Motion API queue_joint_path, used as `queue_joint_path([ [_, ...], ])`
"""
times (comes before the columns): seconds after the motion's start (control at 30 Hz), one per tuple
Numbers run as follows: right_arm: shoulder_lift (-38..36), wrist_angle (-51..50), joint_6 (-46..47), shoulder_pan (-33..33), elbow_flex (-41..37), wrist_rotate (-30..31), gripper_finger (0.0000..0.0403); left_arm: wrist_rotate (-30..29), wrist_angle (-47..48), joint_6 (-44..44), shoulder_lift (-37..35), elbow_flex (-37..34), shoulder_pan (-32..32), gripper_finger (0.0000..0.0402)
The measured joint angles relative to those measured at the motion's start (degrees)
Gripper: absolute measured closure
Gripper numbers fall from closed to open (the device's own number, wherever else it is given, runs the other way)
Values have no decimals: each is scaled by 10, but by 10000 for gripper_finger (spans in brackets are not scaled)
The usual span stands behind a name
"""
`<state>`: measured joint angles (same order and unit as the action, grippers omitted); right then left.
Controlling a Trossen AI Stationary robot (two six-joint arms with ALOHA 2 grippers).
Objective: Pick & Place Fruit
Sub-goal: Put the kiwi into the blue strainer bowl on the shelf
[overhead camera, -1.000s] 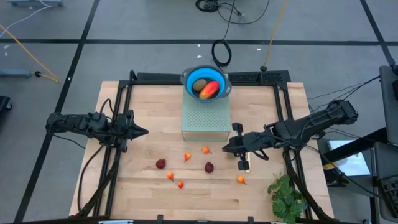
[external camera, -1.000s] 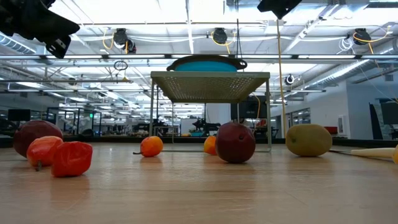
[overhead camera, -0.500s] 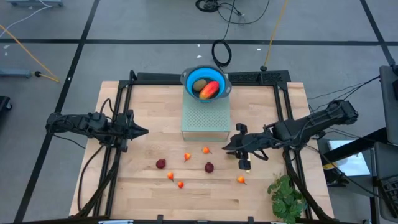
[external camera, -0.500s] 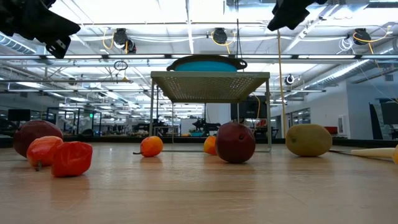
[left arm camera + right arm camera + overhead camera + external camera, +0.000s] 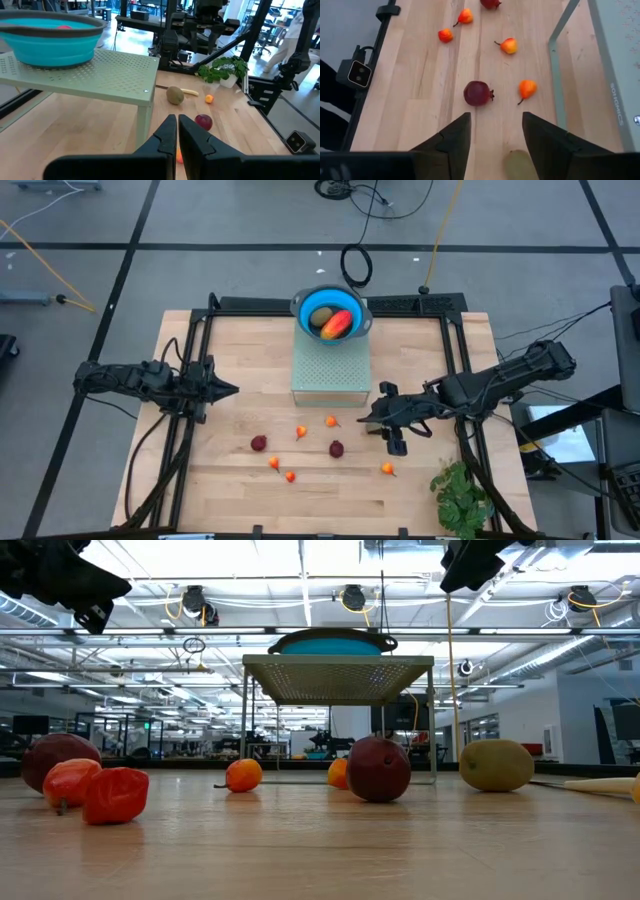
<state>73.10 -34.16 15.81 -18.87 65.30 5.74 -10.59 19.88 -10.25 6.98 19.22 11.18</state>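
- We see the right pincer (image 5: 392, 423) parted, hovering over the brown oval kiwi (image 5: 520, 164) on the wooden table (image 5: 230, 480).
- Our left pincer (image 5: 177, 131) waits closed, at the table's left.
- The red-orange mango (image 5: 337, 325) and another kiwi (image 5: 321, 316) sit in the blue bowl (image 5: 303, 301) atop the pale-green perforated stand (image 5: 330, 370).
- A dark-red ball (image 5: 478, 93) and small orange-red fruits (image 5: 526, 88) lie scattered.
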Motion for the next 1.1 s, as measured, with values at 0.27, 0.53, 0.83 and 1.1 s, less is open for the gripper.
queue_joint_path([
  [0.27,0,0,1,0,0,1,237,1,0,1,0,0,0,385],
  [0.53,0,0,15,0,0,1,238,1,0,6,0,0,0,385],
  [0.83,0,-10,14,1,0,4,214,0,0,-4,0,0,0,385],
  [1.1,0,-26,45,1,0,4,127,0,0,-3,0,0,0,385],
])
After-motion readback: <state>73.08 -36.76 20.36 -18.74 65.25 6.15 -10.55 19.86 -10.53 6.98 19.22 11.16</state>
